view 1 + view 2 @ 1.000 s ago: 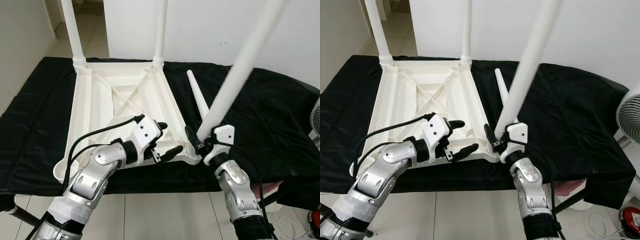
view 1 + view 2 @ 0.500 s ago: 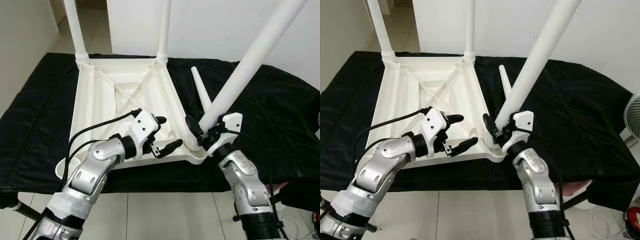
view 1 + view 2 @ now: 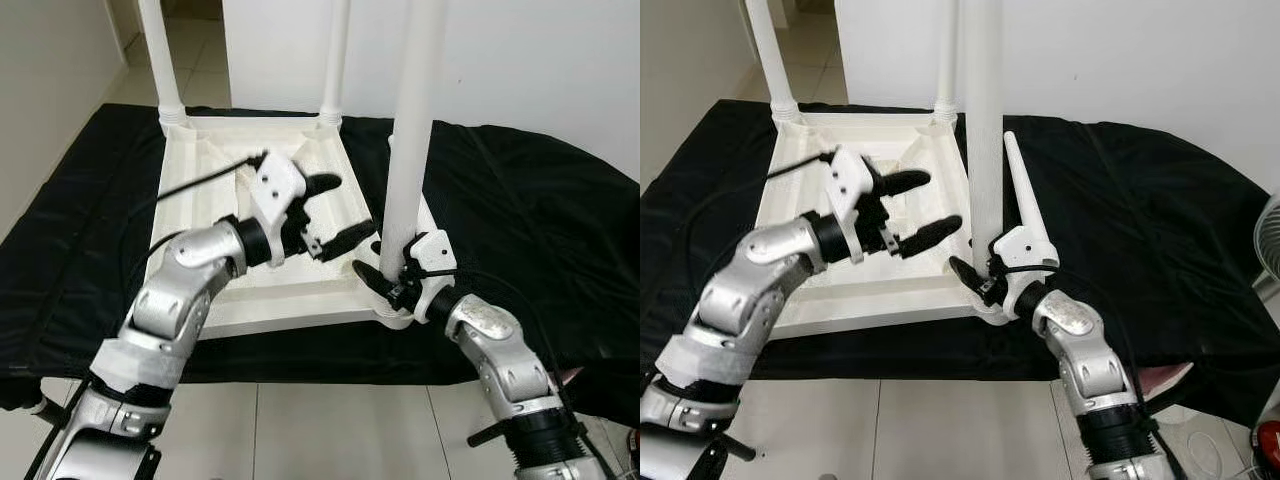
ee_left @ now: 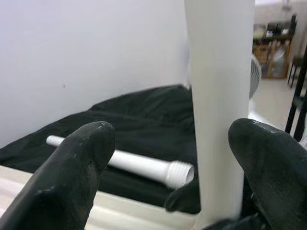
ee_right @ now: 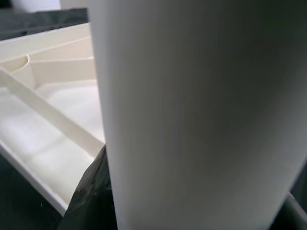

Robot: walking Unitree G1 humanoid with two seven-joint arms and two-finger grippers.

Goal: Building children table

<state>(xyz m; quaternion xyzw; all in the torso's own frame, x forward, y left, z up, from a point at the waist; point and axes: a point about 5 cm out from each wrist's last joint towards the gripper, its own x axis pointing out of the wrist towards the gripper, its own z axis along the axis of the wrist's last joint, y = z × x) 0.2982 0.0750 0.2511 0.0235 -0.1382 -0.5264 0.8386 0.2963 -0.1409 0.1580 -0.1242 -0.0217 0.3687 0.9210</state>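
**Left eye view: third leg upright at the near right corner, right gripper round its base**

Left eye view shows us the white table top (image 3: 250, 290) lying upside down on a black cloth (image 3: 540, 230), ribs facing up. Two legs already stand in the far corners: far left leg (image 3: 155, 55) and far right leg (image 3: 335, 55), both upright. A third leg (image 3: 415, 120) stands vertical at the near right corner, its foot at the corner socket.

We see the right gripper (image 3: 385, 280) low at that corner w/ its black fingers clasped round the bottom of the third leg. Right wrist view is nearly all white leg surface (image 5: 192, 120), w/ ribs of the table top (image 5: 53, 124) beside it, so the grip is tight and close.

The left gripper (image 3: 335, 215) hovers over the table top, just left of the third leg, fingers spread apart and holding nothing. In the left wrist view its two fingertips (image 4: 81, 158) sit either side of the third leg (image 4: 220, 105); we can't tell if they touch it.

A fourth leg (image 3: 1020, 190) lies loose on the cloth just right of the table top, behind the third leg, thin end pointing away from the robot. Left wrist view shows its threaded end (image 4: 180, 173).

Beyond: white wall (image 3: 520, 70) behind, tiled floor (image 3: 300, 420) in front, a fan (image 3: 1270, 240) at the right edge.
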